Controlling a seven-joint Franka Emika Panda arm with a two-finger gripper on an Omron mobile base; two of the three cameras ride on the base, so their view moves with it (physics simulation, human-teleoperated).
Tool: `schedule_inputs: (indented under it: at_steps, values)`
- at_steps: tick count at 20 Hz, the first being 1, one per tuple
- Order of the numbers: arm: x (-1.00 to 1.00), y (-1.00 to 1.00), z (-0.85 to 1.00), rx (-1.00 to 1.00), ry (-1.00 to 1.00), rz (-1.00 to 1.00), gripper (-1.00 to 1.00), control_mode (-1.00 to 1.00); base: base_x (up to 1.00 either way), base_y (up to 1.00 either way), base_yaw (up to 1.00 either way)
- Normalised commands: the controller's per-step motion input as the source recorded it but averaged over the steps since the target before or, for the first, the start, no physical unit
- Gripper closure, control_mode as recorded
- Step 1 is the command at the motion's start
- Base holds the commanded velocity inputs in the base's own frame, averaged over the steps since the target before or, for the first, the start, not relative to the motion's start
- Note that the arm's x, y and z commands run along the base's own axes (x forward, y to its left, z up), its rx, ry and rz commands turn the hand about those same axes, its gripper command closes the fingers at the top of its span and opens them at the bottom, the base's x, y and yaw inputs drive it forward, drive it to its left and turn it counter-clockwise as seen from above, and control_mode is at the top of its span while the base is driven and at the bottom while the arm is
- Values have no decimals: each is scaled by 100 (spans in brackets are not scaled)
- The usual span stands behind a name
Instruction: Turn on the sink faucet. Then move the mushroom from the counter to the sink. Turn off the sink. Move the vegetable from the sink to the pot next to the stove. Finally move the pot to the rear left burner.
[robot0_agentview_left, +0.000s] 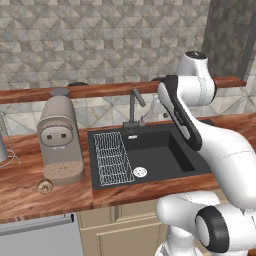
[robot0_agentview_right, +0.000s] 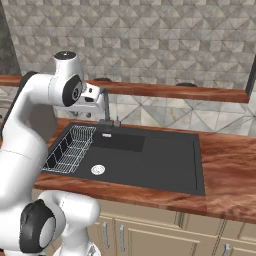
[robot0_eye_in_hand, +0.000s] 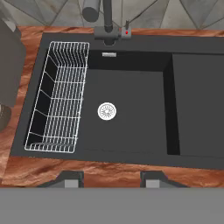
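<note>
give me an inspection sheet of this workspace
surface: reddish-brown wooden counter around a black sink basin; round silver drain in the basin floor.
job's things: dark grey faucet behind the basin, no water seen; small brown mushroom on the counter in front of the coffee machine.
clutter: white wire rack in the basin's left side; beige-grey coffee machine left of the sink.
tool: open, empty, above the sink's front edge.
cables: nothing seen.
surroundings: grey patterned tile wall, wooden shelf, beige cabinets.
</note>
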Motion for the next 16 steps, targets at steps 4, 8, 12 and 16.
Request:
schedule_inputs:
  at_steps: [4,8,12,16]
  values:
    - [-11,-2,0,0,-4,0,-100,-100,0,0,0]
    - [0,-28,-13,0,-4,0,-100,-100,0,0,0]
    - [-16,-55,-34,9,-14,0,-100,-100,0,0,0]
    - [-7,-57,-36,15,-13,1,-100,-100,0,0,0]
